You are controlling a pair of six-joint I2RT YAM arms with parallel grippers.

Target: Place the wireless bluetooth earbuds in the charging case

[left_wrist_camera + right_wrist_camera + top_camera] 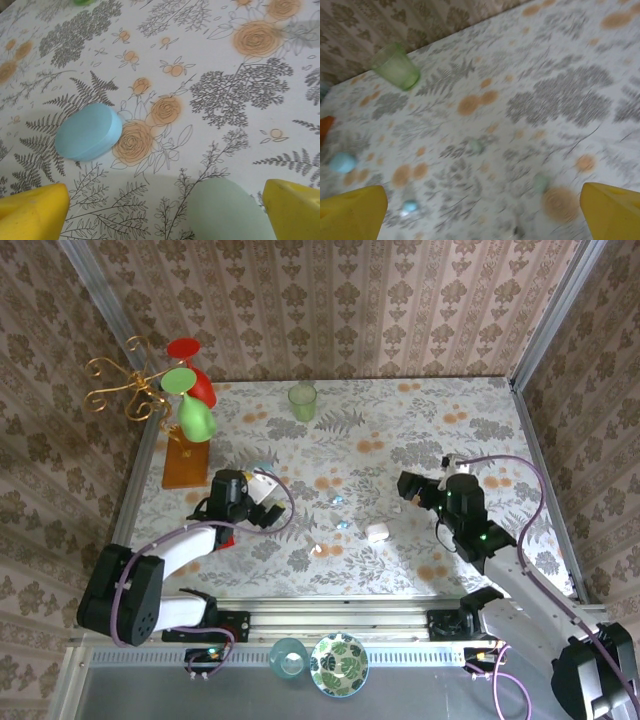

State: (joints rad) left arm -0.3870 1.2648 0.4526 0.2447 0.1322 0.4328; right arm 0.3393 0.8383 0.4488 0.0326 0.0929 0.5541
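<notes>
Top external view: the left gripper (266, 502) sits at 9 o'clock on the flowered table (430, 420) and the right gripper (408, 486) at 3 o'clock, well apart. The wireless bluetooth earbuds (343, 525) lie loose on the cloth between them, near the middle. One light blue piece is just beside the white case (377, 532) at its 9 o'clock, another light blue one is at its 10 o'clock, and a white one is at its 8 o'clock. A green cup (302, 400) stands at 12 o'clock. In the left wrist view the yellow fingers (32, 212) stand wide apart with a pale green case (225, 210) lying between them, nearer the right-hand finger and not clamped. A closed light blue case (89, 131) lies at its 10 o'clock. The right wrist view is blurred, but its jaws also stand wide, with nothing between them but cloth and a few small pieces.
</notes>
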